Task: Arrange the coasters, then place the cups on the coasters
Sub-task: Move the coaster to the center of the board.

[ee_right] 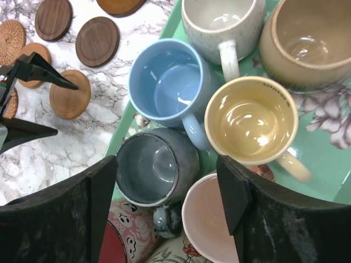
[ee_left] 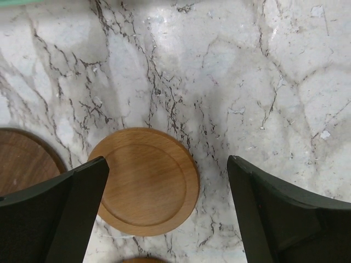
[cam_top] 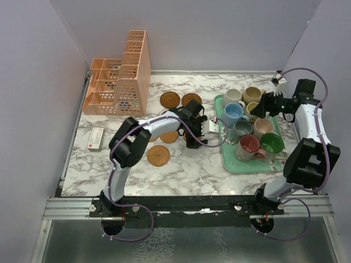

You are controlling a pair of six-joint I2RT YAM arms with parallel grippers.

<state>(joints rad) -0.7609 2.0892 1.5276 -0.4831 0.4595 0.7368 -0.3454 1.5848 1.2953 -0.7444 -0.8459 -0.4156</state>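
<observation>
**Surface.** Table: glossy marble pattern, white with grey veining.

**Coasters.** Thin round discs, lying flat on the marble left of the tray; none is on the tray.
- Light wooden coaster: smooth, fine grain, raised rim around a shallow turned recess.
- Darker coaster: brown wood grain, just beside the light one with a narrow strip of marble between them.
- Woven coaster: basket-textured, nearest the arm bases.
- Dark brown disc and a second dark disc: matte and rimmed, lying side by side.

**Cups.** Eight handled ceramic mugs stand upright and packed close together on the mint-green tray, which is rectangular with a floral print.
- Cream cup: speckled glaze.
- Tan cup: wide, glossy.
- Blue cup, yellow cup and grey cup.
- Pink cup, red cup and green cup.

**Left gripper**. Black wedge-shaped fingers are spread wide with nothing held, above the light wooden coaster. Whether the tips touch the marble cannot be told.

**Right gripper**. The jaws are parted and empty, above the yellow cup.

**Other.**
- Peach organiser: plastic lattice, stepped tiers, at the back left.
- Small white box: flat, near the left edge.
</observation>
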